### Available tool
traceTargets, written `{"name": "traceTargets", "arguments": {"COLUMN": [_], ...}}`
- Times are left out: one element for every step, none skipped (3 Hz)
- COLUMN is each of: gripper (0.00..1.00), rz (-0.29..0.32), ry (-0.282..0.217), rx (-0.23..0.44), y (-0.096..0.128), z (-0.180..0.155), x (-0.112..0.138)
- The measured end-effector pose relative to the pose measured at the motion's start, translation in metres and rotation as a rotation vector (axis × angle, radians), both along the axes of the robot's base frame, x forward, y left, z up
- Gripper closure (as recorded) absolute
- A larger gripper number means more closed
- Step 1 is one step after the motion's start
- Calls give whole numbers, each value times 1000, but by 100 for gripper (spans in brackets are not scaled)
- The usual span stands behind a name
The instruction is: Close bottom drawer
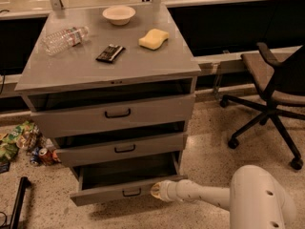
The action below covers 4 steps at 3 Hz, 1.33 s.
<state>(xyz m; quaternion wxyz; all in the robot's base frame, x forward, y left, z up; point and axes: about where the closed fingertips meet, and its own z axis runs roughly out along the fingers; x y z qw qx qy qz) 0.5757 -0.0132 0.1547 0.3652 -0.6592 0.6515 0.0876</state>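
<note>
The bottom drawer (107, 194) stands partly open, with the gripper (156, 191) at its front's right end. I cannot tell its grip. The push home remains.

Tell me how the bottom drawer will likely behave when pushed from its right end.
The bottom drawer looks empty, so it probably slides lightly. The pincer sits at its front's right end, off the handle, so the push may skew it and bind. The panel looks rigid, unlikely to flex.

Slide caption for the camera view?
Robot hand at the front panel of the open bottom drawer of a grey cabinet.
</note>
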Motion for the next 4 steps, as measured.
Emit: {"name": "traceTargets", "arguments": {"gripper": [100, 100, 100, 100], "rz": [4, 13, 23, 23], "ry": [-17, -34, -58, -77], "rx": [2, -1, -11, -19], "y": [-2, -7, -12, -14], "z": [-6, -9, -8, -7], "x": [20, 40, 60, 73]}}
